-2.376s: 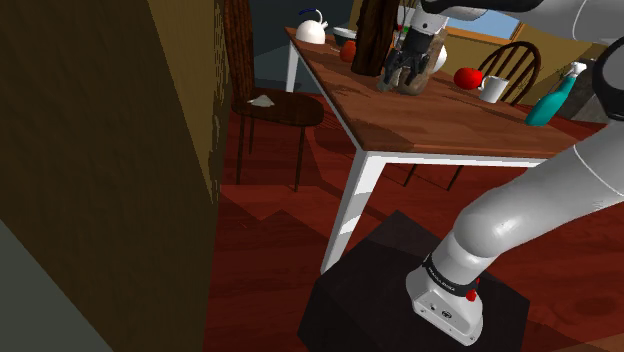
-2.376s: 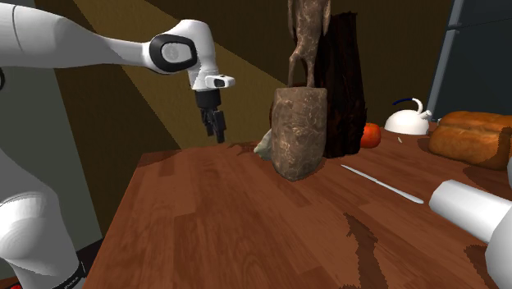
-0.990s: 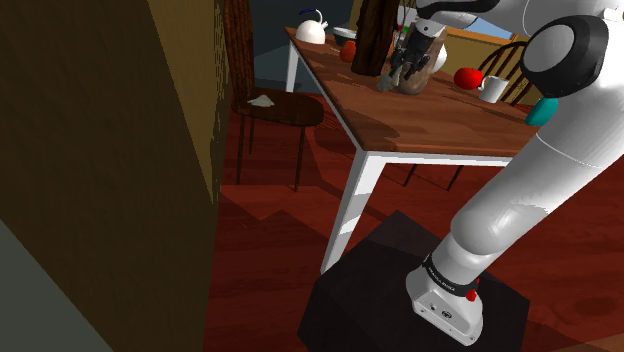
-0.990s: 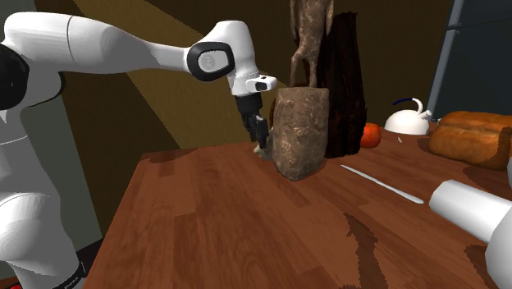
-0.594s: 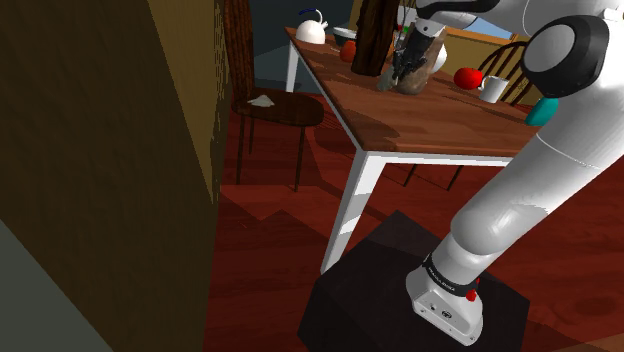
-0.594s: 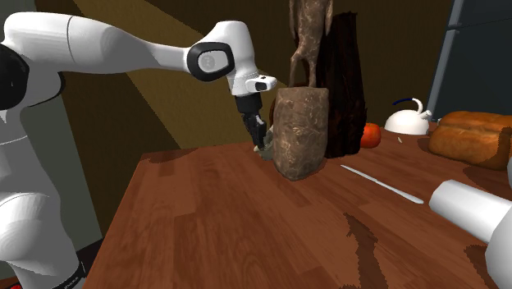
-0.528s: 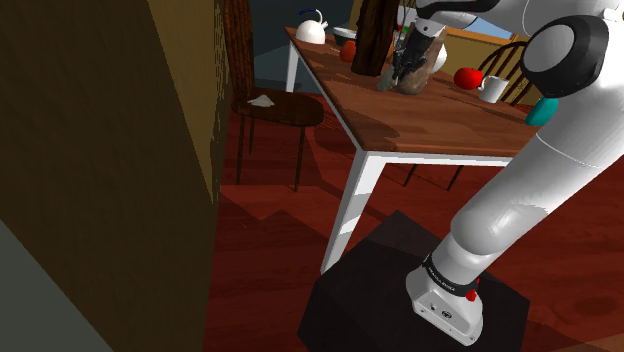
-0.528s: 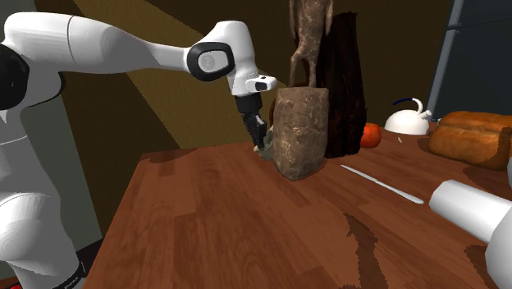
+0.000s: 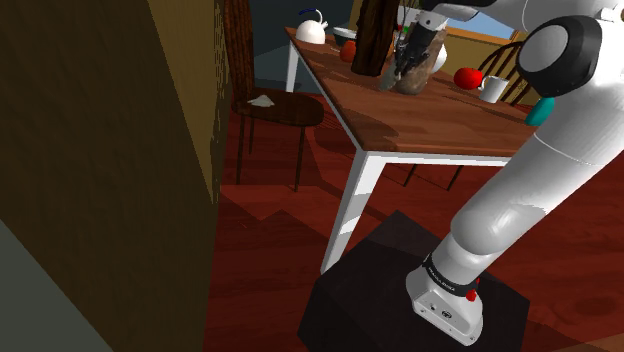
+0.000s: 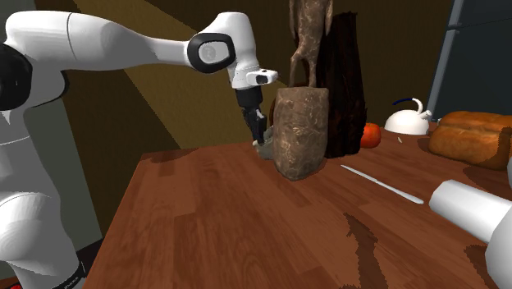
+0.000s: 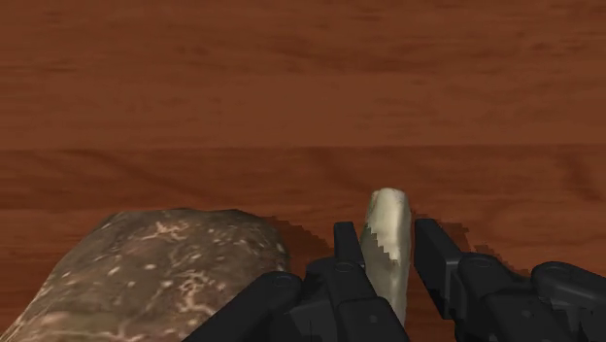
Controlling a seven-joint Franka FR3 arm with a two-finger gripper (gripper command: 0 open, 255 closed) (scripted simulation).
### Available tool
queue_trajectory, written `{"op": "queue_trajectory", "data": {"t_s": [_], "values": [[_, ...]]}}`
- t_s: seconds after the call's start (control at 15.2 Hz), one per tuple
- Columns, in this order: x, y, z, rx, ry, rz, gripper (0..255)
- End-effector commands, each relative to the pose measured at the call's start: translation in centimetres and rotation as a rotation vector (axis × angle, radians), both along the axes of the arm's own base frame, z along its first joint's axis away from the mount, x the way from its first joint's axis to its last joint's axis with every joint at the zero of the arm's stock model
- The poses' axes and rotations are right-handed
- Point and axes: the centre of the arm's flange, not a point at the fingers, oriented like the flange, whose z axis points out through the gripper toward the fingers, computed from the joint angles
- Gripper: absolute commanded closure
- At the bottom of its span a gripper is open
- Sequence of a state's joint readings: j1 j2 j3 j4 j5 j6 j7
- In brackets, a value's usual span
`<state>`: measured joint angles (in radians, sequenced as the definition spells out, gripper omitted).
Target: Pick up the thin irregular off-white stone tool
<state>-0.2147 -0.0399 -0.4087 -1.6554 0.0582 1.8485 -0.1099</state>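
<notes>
The gripper (image 11: 385,233) is clamped on the stone tool (image 11: 387,260), its two black fingers (image 11: 346,248) pressing the flat sides of the piece. The tool is a thin, pale off-white sliver with a rounded tip and a ragged, notched edge, standing on edge between the fingers and reaching just past their tips. It hangs over the reddish-brown wooden table (image 11: 291,78), just beside a brown mottled block (image 11: 146,277); a dark shadow lies on the wood next to it, and whether it touches the table cannot be told. In the second exterior view the white arm (image 10: 107,41) runs nearly level from that view's left, bends at the wrist and points the gripper (image 10: 260,138) straight down next to the block. In the shoulder view the arm rises from the stand (image 9: 400,290).
</notes>
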Motion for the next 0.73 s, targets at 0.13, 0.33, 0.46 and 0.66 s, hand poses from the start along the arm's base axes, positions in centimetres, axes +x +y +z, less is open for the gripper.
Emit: {"op": "queue_trajectory", "data": {"t_s": [0.13,0.33,0.46,0.66], "values": [[0.0,0.0,2.1,0.0,0.001,0.0,255],[0.0,0.0,3.7,0.0,0.001,0.0,255],[0.0,0.0,4.7,0.0,0.001,0.0,255],[0.0,0.0,5.3,0.0,0.001,0.0,255]]}}
